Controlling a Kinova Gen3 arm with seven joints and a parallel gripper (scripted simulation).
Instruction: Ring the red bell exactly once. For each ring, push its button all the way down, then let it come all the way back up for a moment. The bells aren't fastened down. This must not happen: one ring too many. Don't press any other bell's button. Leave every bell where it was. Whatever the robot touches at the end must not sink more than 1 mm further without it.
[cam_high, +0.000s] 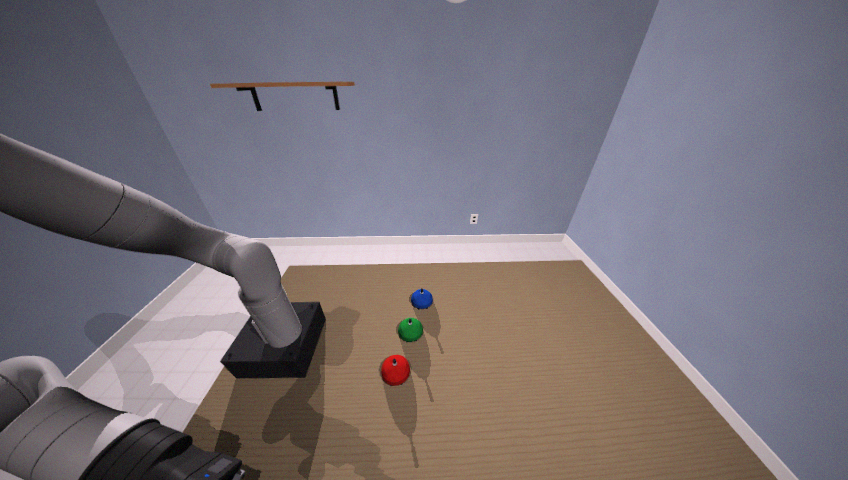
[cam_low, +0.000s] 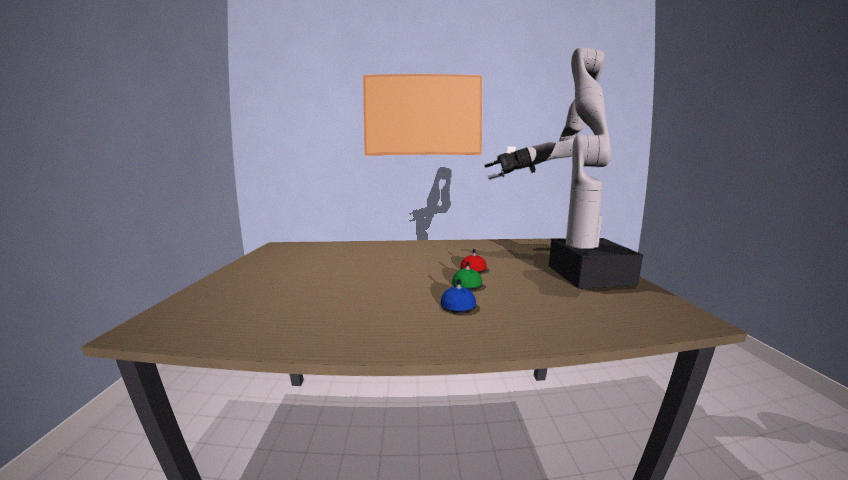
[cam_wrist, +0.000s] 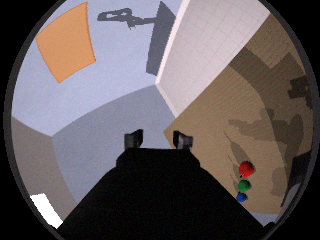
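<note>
Three dome bells stand in a row on the wooden table. The red bell (cam_high: 395, 369) (cam_low: 473, 262) (cam_wrist: 246, 168) is the one nearest the arm's base, with a small grey button on top. The green bell (cam_high: 410, 328) (cam_low: 467, 277) (cam_wrist: 244, 186) is in the middle and the blue bell (cam_high: 421, 297) (cam_low: 458, 299) (cam_wrist: 242, 196) is at the far end. My gripper (cam_low: 493, 169) (cam_wrist: 158, 136) is open and empty, held high above the table and well above the red bell, pointing sideways. In the top view only the gripper's body shows at the bottom left; its fingers are out of frame.
The arm's black base block (cam_high: 275, 341) (cam_low: 595, 262) sits on the table beside the bells. An orange panel (cam_low: 422, 114) hangs on the wall and a shelf (cam_high: 282, 86) on another wall, both far from the bells.
</note>
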